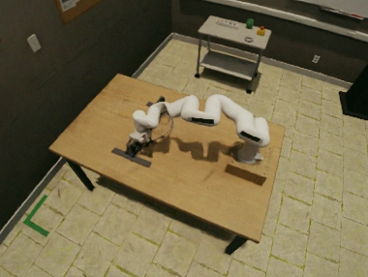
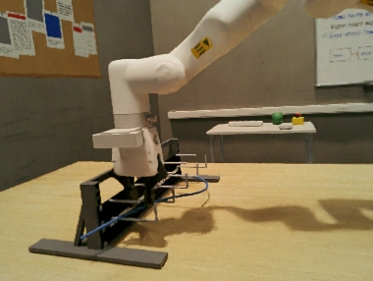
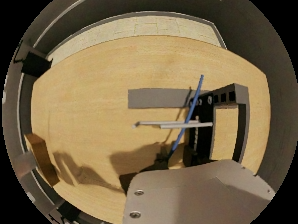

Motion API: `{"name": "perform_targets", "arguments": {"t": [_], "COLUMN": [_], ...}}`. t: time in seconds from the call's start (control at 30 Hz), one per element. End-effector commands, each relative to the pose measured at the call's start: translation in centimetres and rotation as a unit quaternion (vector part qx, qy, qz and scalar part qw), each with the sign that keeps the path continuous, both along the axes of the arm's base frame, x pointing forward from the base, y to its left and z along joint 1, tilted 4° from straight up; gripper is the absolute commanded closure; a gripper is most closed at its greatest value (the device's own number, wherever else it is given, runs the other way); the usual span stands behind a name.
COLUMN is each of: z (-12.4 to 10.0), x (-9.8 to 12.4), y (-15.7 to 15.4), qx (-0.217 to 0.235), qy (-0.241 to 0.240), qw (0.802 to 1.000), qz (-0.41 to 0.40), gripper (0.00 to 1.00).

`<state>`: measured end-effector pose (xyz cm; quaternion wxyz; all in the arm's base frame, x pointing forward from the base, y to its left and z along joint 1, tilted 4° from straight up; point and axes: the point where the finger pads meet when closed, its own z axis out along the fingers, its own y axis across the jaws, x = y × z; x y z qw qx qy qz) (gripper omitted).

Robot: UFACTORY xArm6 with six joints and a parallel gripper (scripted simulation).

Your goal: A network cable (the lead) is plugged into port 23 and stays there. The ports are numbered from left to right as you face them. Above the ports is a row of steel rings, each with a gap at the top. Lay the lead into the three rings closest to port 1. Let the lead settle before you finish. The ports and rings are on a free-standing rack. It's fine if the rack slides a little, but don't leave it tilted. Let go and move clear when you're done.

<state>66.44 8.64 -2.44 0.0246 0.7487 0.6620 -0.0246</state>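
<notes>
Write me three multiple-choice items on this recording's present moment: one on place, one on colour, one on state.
1. Where is the green item?
A) on the floor
B) on the cart
C) on the whiteboard

2. What colour is the lead?
A) blue
B) red
C) yellow

3. How is the rack?
A) upside down
B) on its side
C) on its feet

1 B: it sits on the top shelf.
2 A: its blue length shows in the exterior and wrist views.
3 C: its long feet lie under the uprights.

Smooth, wood-grained table [image 1: 189, 167] [image 2: 294, 206] [image 3: 85, 80]; matt grey on rack feet [image 1: 131, 157] [image 2: 98, 252] [image 3: 155, 98]; dull metallic rings [image 2: 156, 212] [image 3: 165, 123]; satiny blue plastic-looking lead [image 2: 115, 218] [image 3: 195, 102].
</notes>
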Motion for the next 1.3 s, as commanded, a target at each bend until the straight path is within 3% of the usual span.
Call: {"name": "perform_targets", "arguments": {"t": [0.0, 0.83, 1.27], "z": [0.3, 0.9, 4.5], "x": [0.2, 0.2, 0.2], "y": [0.0, 0.1, 0.3], "qx": [0.000, 0.000, 0.000], "qy": [-0.003, -0.003, -0.003], "qw": [1.000, 1.000, 1.000], "qz": [0.000, 0.000, 0.000], "gripper": [0.67, 0.67, 0.67]}}
